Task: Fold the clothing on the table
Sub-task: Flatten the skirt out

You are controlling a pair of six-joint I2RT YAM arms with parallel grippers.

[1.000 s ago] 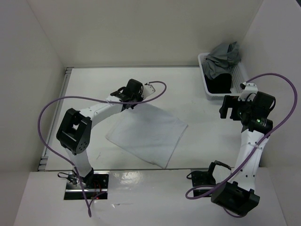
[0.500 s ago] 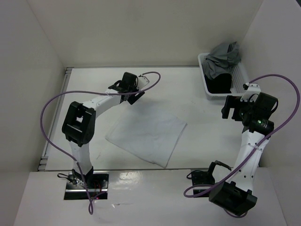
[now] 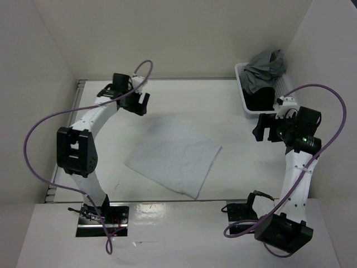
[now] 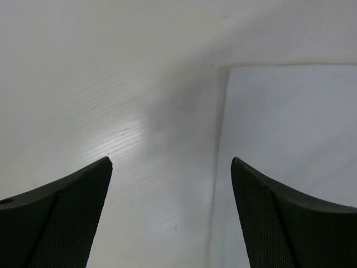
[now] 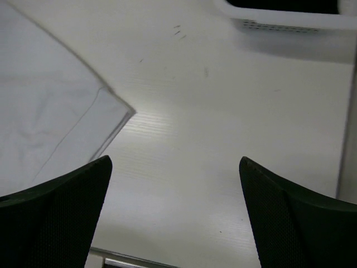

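The clothing (image 3: 174, 156) is a white garment lying flat in the middle of the table (image 3: 217, 106) as a tilted rectangle. My left gripper (image 3: 138, 104) hangs open over bare table just beyond the clothing's far left corner, nothing between its fingers. In the left wrist view that corner of the clothing (image 4: 290, 123) fills the right side, and the left gripper (image 4: 170, 162) stands wide. My right gripper (image 3: 264, 129) is open at the right, apart from the clothing. The right wrist view shows the clothing's edge (image 5: 50, 111) at left and the right gripper (image 5: 175, 159) over bare table.
A white mesh basket (image 3: 241, 84) stands at the back right, holding a grey garment (image 3: 265, 67) and a black garment (image 3: 261, 101). The basket's wall (image 5: 279, 17) shows in the right wrist view. A metal rail (image 3: 64, 151) runs along the table's left edge. White walls enclose three sides.
My left gripper has opened, let go of the clothing's far corner, and drawn away toward the back left. The clothing has settled flat. The right arm has shifted slightly left.
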